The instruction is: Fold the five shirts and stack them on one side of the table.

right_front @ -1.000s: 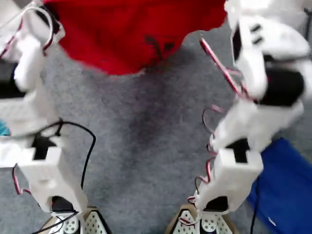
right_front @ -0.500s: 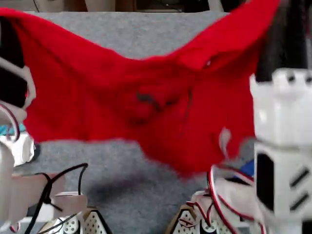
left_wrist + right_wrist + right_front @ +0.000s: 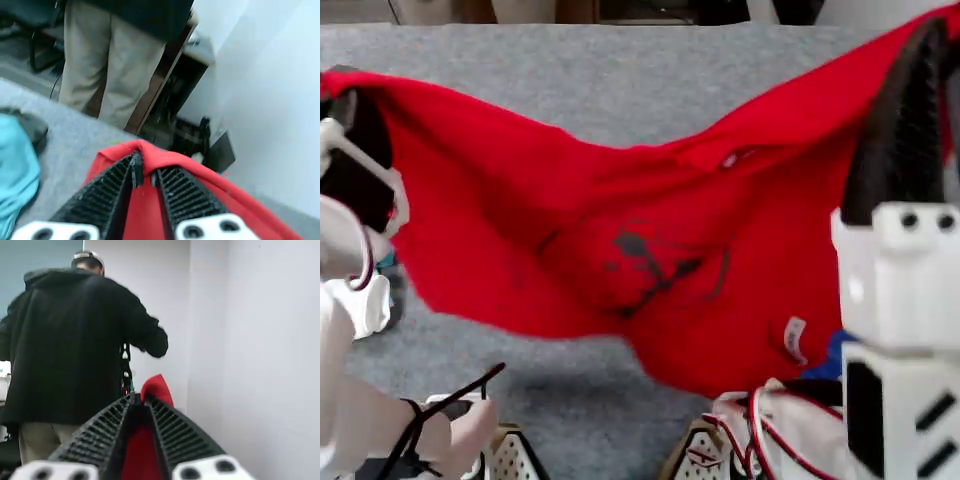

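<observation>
Shirt (image 3: 620, 250), red, hangs spread above the table (image 3: 620, 70), 1 corner clamped between the fingers of the left gripper (image 3: 145, 175), another by the right gripper (image 3: 137, 402). Lowering should go best with both corners level and taut, so it lands flat.

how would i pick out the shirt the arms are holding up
Above the grey table, a red shirt hangs stretched between the left gripper and right gripper, each shut on an edge. It alone is red, with a dark print, unlike the teal cloth nearby.
</observation>
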